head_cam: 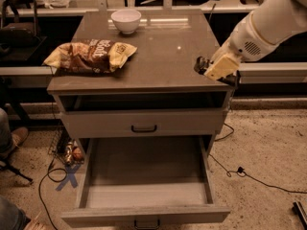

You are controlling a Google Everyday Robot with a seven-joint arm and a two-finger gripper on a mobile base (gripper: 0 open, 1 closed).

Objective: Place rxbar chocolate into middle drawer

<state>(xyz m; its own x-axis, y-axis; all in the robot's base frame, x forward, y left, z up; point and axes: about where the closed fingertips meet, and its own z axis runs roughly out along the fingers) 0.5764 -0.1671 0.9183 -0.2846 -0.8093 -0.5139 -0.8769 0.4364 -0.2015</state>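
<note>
My gripper (205, 67) is at the front right edge of the cabinet top (163, 56), at the end of the white arm (268, 23) that comes in from the upper right. A small dark shape shows at its tip; I cannot tell whether it is the rxbar chocolate, and no bar lies in plain sight on the top. The middle drawer (91, 176) is pulled fully open below. Its long grey tray holds nothing that I can see. Its flat front with the small black handle (146, 223) is at the bottom edge of the view.
A brown-and-yellow chip bag (91, 55) lies on the left of the cabinet top. A white bowl (126, 20) stands at the back. The upper grey front with a black handle (144, 127) is closed. Cables (249, 176) and a blue floor mark (69, 176) flank the cabinet.
</note>
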